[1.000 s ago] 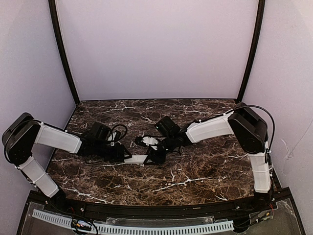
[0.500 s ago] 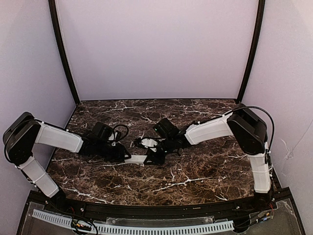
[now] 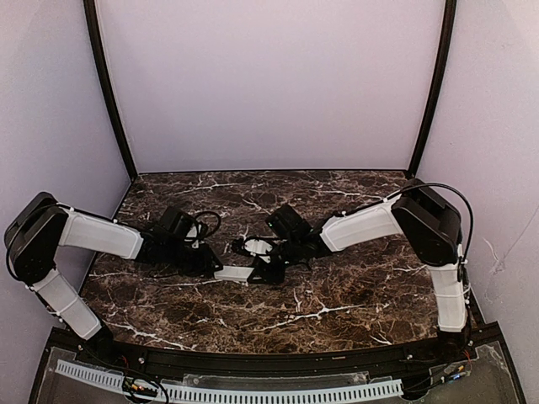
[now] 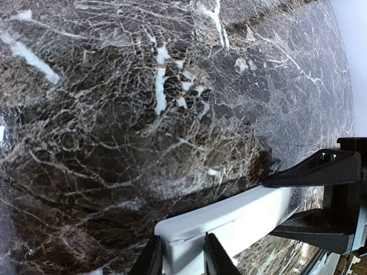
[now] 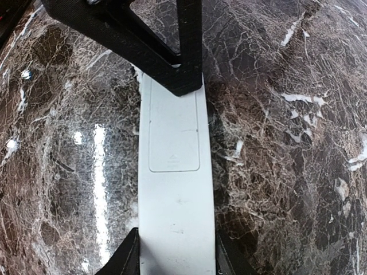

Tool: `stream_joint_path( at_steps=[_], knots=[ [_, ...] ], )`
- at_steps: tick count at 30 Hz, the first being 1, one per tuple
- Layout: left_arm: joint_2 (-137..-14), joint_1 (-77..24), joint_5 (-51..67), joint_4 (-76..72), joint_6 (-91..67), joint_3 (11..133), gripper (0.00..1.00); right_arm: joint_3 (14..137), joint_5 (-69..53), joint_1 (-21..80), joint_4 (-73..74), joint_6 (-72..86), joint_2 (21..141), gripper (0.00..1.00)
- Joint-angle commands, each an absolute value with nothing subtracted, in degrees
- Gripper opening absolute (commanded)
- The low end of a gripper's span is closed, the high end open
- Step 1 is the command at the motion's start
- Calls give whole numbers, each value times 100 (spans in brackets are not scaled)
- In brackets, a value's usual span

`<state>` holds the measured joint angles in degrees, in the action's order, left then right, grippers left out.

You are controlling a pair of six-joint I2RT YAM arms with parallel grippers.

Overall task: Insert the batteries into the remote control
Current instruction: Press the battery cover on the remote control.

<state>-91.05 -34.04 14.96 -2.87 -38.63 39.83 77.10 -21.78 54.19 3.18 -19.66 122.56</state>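
Note:
The white remote control lies on the dark marble table between my two arms, its back face up and its battery cover closed. My left gripper is part open at its left end, its black fingertips over the battery cover. My right gripper is shut across the width of its other end, with a finger against each long edge. In the top view the left gripper and right gripper face each other along the remote. The batteries are out of view.
Black cables loop over the left wrist and beside the right wrist. Purple walls with black corner posts enclose the table on three sides. A perforated white rail runs along the near edge.
Both pairs of jaws have narrowed at the ends of the remote. The arms and the remote have barely shifted.

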Motion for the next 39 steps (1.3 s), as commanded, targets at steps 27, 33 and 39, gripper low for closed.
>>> stream_joint_path(
  at_steps=[27,33,39],
  knots=[
    [-9414,-3375,1363,146,-4084,3796,39,7352,-1918,5520,340,-1837,12290,25],
    [-9403,-3275,1421,67,-4191,3628,31,7287,-1876,5520,317,-1851,12252,18],
    [-9420,-3248,1424,63,-4164,3561,28,7253,-1853,5519,317,-1860,12225,15]
  ],
)
